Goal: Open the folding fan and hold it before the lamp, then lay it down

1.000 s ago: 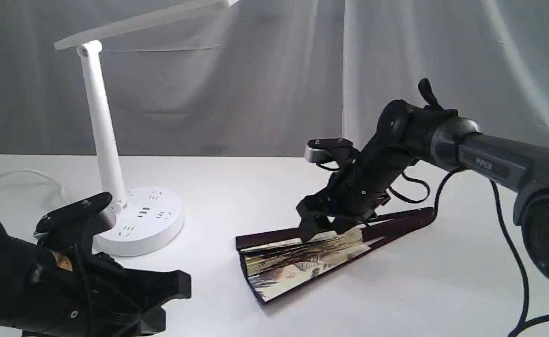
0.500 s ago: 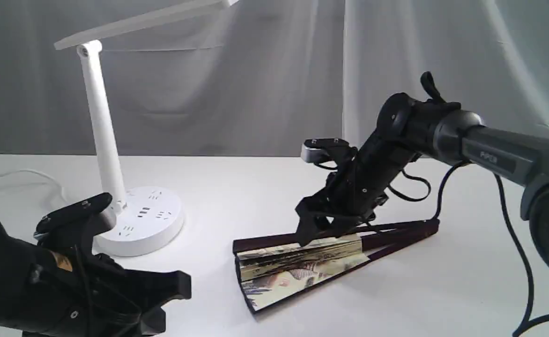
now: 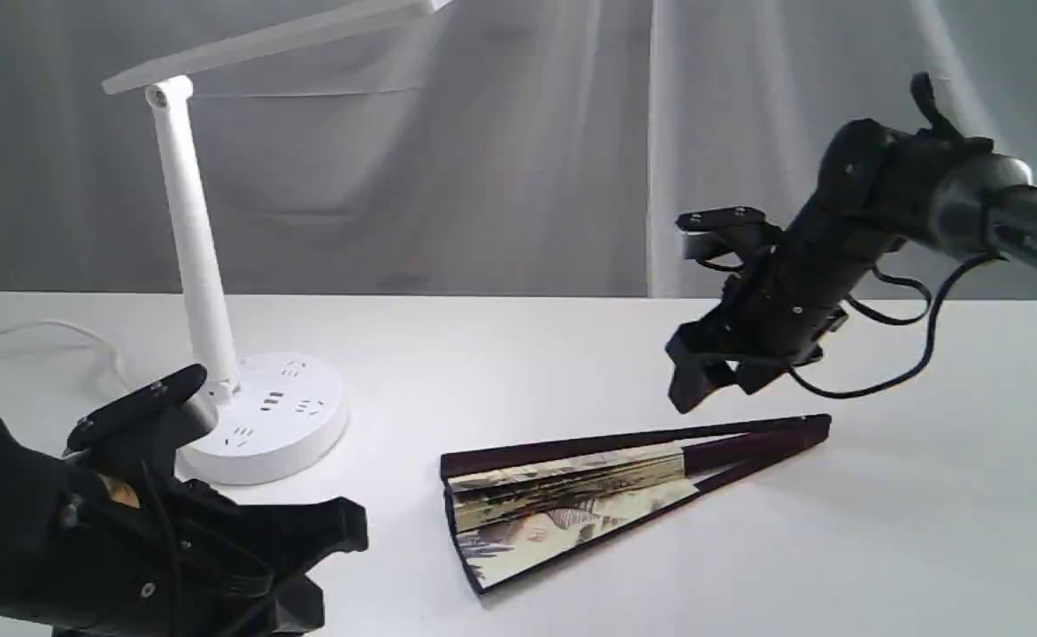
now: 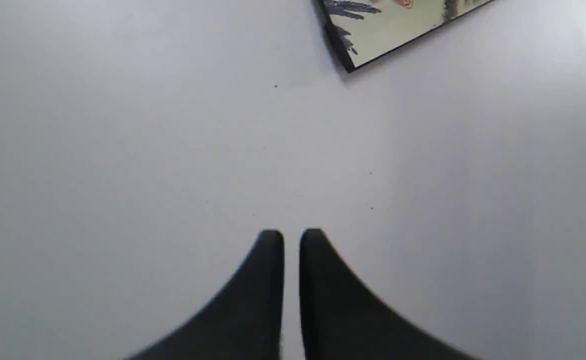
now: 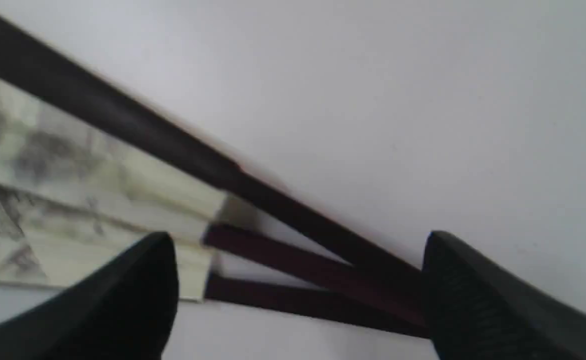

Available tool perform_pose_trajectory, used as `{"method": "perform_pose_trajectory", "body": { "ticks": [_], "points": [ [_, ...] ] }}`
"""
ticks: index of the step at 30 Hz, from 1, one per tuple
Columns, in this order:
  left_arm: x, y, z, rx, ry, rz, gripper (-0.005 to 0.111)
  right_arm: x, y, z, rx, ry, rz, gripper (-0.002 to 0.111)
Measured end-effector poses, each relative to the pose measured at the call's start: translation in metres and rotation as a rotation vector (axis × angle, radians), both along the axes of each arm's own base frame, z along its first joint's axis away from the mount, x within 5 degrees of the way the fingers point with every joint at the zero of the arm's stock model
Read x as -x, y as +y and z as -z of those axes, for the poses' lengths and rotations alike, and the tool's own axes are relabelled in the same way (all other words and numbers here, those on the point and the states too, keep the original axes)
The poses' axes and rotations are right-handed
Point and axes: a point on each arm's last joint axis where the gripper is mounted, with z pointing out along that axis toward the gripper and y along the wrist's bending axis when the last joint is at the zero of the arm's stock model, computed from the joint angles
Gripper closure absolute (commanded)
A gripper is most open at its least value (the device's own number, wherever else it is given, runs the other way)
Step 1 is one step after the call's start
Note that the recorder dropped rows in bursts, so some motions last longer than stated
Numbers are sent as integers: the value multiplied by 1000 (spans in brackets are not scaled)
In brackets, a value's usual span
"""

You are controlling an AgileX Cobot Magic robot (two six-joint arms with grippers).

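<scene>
cream paper folding fan with dark ribs (image 3: 589, 482) lies part open on white table (image 3: 837, 548), long way left-right. our right gripper (image 3: 700, 389), jaws wide, hangs above rib end, nearer. left gripper (image 4: 291, 236) closed, empty.

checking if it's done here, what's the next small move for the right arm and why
Probably draw the right gripper back to rest: the folding fan lies flat on the table, partly spread, and the open jaws hang clear above it.

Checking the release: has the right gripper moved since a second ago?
Yes. The right gripper has lifted off the folding fan and swung up and rightward, farther from the fixed lamp.
</scene>
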Motion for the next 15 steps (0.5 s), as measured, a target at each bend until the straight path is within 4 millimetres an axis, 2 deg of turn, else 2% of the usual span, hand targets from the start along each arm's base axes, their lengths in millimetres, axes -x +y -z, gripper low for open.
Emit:
{"method": "perform_pose_trajectory", "body": {
  "ticks": [10,15],
  "points": [
    [0,0,0,0,2,1,101,-5,3,2,90,-186,-375,40],
    [0,0,0,-2,1,4,101,0,-1,5,153,-154,-517,40]
  ]
}}
